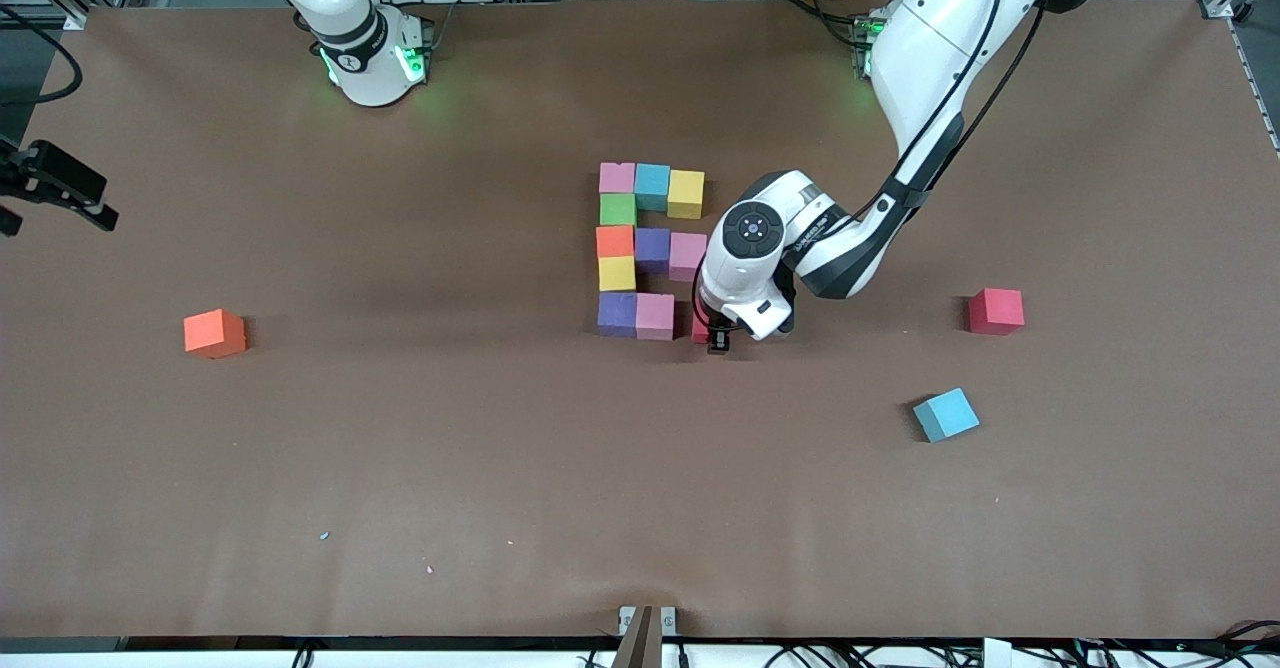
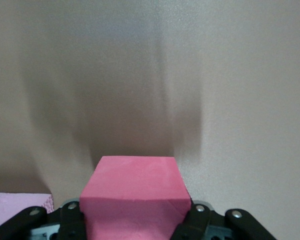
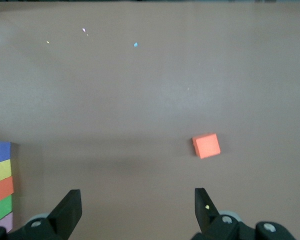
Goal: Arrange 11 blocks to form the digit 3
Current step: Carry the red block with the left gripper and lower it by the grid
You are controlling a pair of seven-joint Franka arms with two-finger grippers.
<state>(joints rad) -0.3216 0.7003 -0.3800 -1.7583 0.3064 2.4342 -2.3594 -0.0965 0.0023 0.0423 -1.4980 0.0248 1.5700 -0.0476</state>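
Clamping a red block [image 2: 132, 192], left pincer [image 1: 717, 340] beside bottom-row pink block [image 1: 655, 316]; right pincer [image 3: 137, 210] agape.

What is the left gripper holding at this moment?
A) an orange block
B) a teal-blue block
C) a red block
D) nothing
C: the left wrist view shows the left gripper shut on a red block, beside the pink block at the nearest row of the arrangement.

Even, fairly bright overhead light falls on the matte brown surface [image 1: 400, 448], with no glare. The scattered cubes cast short soft shadows. In the left wrist view, broad blurred shadows fan across the surface, and the small matte red cube [image 2: 132, 192] is slightly soft.
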